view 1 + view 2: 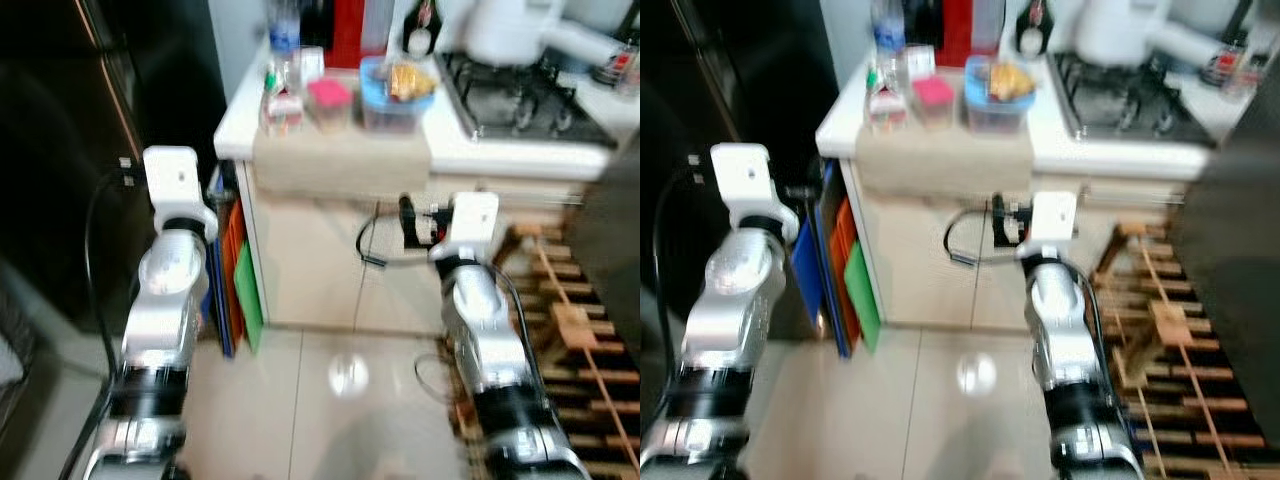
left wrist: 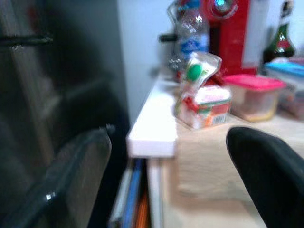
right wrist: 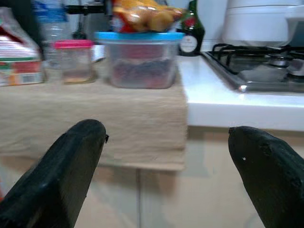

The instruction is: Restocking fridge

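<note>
The food is still waiting on the white bench (image 1: 500, 150), so the picking-up step is judged to be in hand and nothing has been lifted yet. Both arms are held up in front of the bench. The left tool (image 2: 171, 185) is spread wide with nothing in it, and the right tool (image 3: 166, 175) is spread wide and bare too.

On a tan cloth (image 3: 95, 118) hanging over the front edge are set a clear tub with a blue lid (image 3: 138, 59), a small clear tub with a pink lid (image 1: 329, 103) and a red and white carton in a clear bag (image 2: 202, 102). The tubs stand upright, lids up. The carton's long side lies flat, roughly along the front edge.

Next, a tool must be raised over the edge and closed around one tub. The dark fridge (image 1: 60, 150) stands at the bench's left end.
</note>
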Available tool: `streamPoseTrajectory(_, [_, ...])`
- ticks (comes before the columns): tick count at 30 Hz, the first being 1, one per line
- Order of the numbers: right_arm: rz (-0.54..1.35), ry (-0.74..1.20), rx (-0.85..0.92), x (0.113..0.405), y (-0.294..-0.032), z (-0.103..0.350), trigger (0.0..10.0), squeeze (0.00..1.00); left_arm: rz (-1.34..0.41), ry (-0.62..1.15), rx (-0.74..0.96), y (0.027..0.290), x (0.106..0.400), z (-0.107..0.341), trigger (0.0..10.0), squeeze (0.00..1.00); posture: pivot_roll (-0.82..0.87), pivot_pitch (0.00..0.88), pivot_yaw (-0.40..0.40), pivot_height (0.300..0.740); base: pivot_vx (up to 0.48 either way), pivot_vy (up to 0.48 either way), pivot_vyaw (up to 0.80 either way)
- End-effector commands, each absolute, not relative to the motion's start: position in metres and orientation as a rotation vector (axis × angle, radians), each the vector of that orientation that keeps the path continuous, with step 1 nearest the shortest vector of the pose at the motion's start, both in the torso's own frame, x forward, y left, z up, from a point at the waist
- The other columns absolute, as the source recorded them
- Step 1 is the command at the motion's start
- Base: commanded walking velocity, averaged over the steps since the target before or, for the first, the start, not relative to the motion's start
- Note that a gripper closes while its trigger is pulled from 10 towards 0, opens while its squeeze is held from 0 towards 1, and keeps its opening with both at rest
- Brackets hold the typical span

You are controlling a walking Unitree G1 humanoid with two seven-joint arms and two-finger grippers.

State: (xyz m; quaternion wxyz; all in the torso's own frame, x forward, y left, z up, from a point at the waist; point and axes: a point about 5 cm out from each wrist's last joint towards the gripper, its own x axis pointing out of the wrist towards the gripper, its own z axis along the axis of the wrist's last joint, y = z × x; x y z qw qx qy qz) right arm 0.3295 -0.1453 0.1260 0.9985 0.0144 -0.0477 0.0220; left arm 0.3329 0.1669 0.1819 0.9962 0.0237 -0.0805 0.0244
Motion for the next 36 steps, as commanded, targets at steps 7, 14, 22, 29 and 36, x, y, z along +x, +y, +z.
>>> streamPoseTrajectory(7, [0.002, -0.151, 0.016, 0.328, -0.154, 0.135, 10.0, 0.0, -0.044, -0.227, 0.057, 0.151, 0.335, 0.199, 10.0, 0.0, -0.08, 0.0, 0.033, 0.74, 0.468, 0.0, 0.0])
streamPoseTrajectory(14, [-0.05, -0.254, -0.014, 0.322, -0.159, 0.156, 10.0, 0.0, -0.098, -0.335, 0.061, 0.141, 0.331, 0.222, 10.0, 0.0, -0.09, 0.0, 0.033, 0.74, 0.361, -0.277, 0.0])
streamPoseTrajectory(22, [-0.04, -0.208, -0.027, 0.314, -0.162, 0.145, 10.0, 0.0, -0.088, -0.49, -0.031, 0.128, 0.336, 0.287, 10.0, 0.0, -0.1, 0.005, 0.012, 0.74, 0.0, 0.0, 0.0])
streamPoseTrajectory(29, [-0.044, -0.188, -0.026, 0.309, -0.162, 0.141, 10.0, 0.0, -0.092, -0.338, -0.146, 0.109, 0.363, 0.291, 10.0, 0.0, -0.11, 0.011, 0.017, 0.74, 0.0, 0.0, 0.0])
streamPoseTrajectory(36, [-0.037, -0.18, -0.022, 0.301, -0.155, 0.139, 10.0, 0.0, -0.109, -0.188, -0.19, 0.076, 0.402, 0.288, 10.0, 0.0, -0.16, 0.055, 0.042, 0.74, 0.0, 0.0, 0.0])
